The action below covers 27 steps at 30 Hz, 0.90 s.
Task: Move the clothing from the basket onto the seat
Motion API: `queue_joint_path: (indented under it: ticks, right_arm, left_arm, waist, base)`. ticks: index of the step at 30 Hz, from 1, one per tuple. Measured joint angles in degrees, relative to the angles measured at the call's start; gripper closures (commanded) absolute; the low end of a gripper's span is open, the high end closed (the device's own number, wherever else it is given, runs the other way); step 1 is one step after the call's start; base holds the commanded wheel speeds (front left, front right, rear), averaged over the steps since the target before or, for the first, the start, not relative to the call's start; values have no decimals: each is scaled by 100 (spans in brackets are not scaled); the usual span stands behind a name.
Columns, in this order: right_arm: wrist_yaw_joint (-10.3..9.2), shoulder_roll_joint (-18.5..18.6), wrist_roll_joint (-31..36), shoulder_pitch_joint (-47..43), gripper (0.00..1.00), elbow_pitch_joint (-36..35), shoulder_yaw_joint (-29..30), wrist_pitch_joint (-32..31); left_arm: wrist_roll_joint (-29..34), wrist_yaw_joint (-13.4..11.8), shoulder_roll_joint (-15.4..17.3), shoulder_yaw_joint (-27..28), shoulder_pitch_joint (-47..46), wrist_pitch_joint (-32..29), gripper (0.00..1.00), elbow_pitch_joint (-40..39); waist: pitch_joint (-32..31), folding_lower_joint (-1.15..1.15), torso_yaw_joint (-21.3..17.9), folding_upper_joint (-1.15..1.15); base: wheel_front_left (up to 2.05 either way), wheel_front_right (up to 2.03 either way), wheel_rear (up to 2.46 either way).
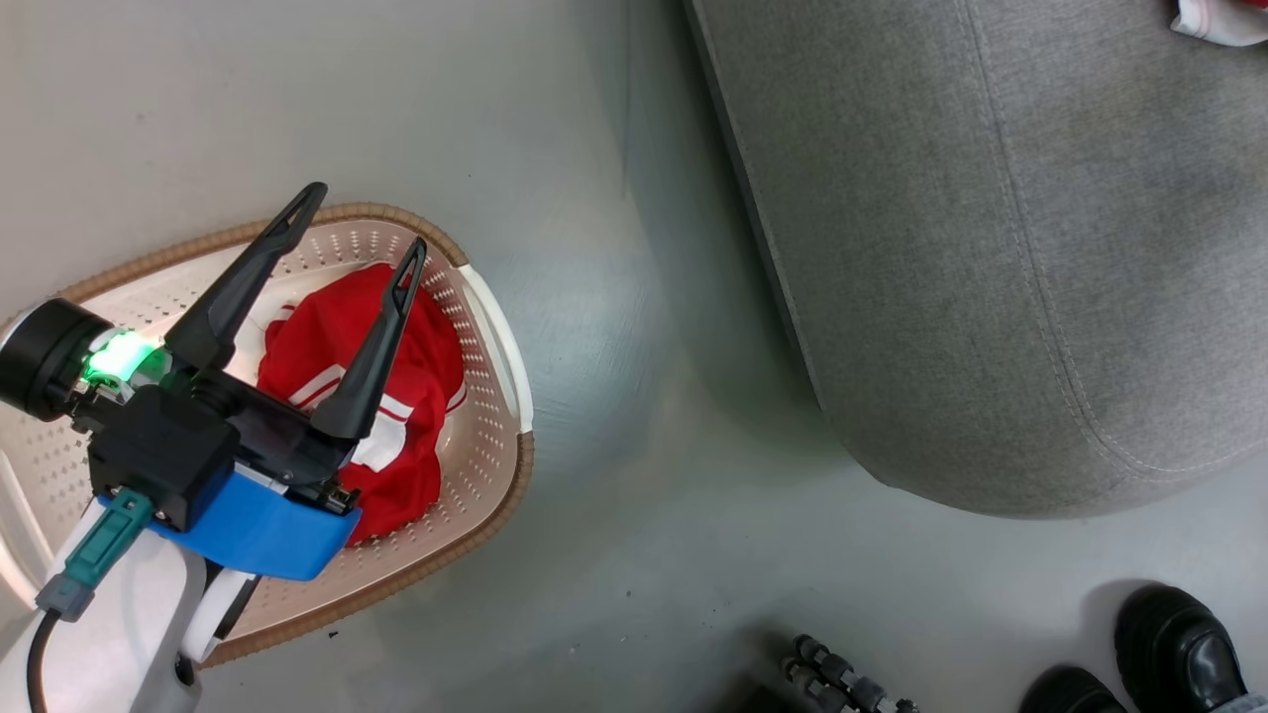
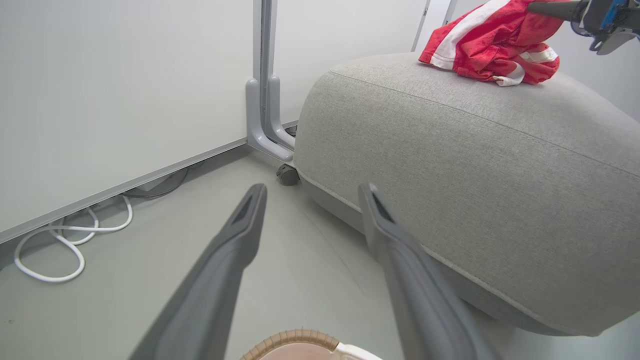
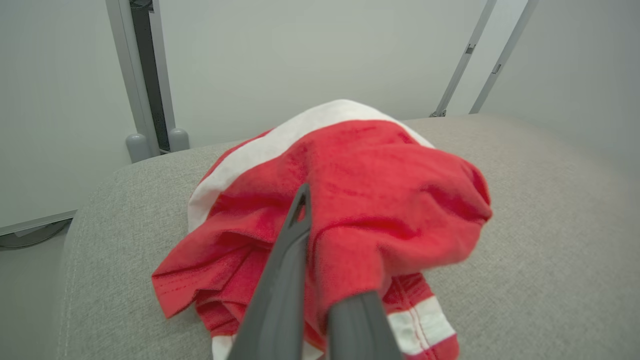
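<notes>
A red garment with white stripes (image 1: 431, 366) lies crumpled in the cream perforated basket (image 1: 515, 485) on the floor. My left gripper (image 1: 367, 216) hovers above it, open and holding nothing; in the left wrist view its fingers (image 2: 312, 189) spread over the floor, with the basket rim (image 2: 295, 336) below. A second red and white garment (image 3: 390, 180) rests on the grey seat (image 3: 550, 200). My right gripper (image 3: 325, 210) is shut on it, and the fabric drapes over one finger. That garment (image 2: 480, 45) and the right gripper (image 2: 542, 7) also show atop the seat (image 2: 475, 165).
The seat (image 1: 991, 248) fills the upper right, an arm's reach right of the basket. A person's black shoes (image 1: 1179, 634) stand at the lower right beside a dark tripod leg (image 1: 842, 678). White cable (image 2: 70, 240) lies along the wall. A grey partition post (image 2: 265, 100) stands behind the seat.
</notes>
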<state>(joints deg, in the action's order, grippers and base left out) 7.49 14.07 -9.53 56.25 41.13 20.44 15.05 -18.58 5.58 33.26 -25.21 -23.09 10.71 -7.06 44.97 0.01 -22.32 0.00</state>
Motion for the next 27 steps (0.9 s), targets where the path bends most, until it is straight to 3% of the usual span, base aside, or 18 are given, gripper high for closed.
queue_joint_path:
  ticks: [5,6,7,8,9,20,27]
  right_arm:
    - [0,-7,121,2,100,64,-97,0]
    - [0,-23,140,3,93,89,-89,0]
    - [0,-33,141,4,71,123,-80,0]
    - [0,-33,144,7,27,156,-73,0]
    - [0,-33,152,13,0,183,-63,0]
    - [0,-22,185,1,0,221,3,0]
    - [0,20,269,-471,0,220,41,0]
  left_arm:
    - [-9,-24,-19,-31,2,23,0,52]
    - [-11,-23,-25,-48,2,24,0,67]
    - [-16,-23,-32,-73,2,31,0,80]
    - [-18,-22,-41,-93,2,48,0,85]
    - [-22,-22,-55,-109,1,52,0,90]
    - [-67,-21,-123,-157,-43,152,0,282]
    - [-162,-13,-552,-275,-43,360,0,754]
  waist:
    - [-93,0,-31,0]
    - [-113,0,-38,0]
    - [-133,-1,-41,0]
    - [-149,-1,-40,0]
    - [-163,0,-35,0]
    - [-286,-1,13,0]
    - [-699,-1,113,0]
  base:
    - [0,0,0]
    - [0,0,0]
    - [0,0,0]
    - [0,0,0]
    - [0,0,0]
    - [0,0,0]
    - [0,0,0]
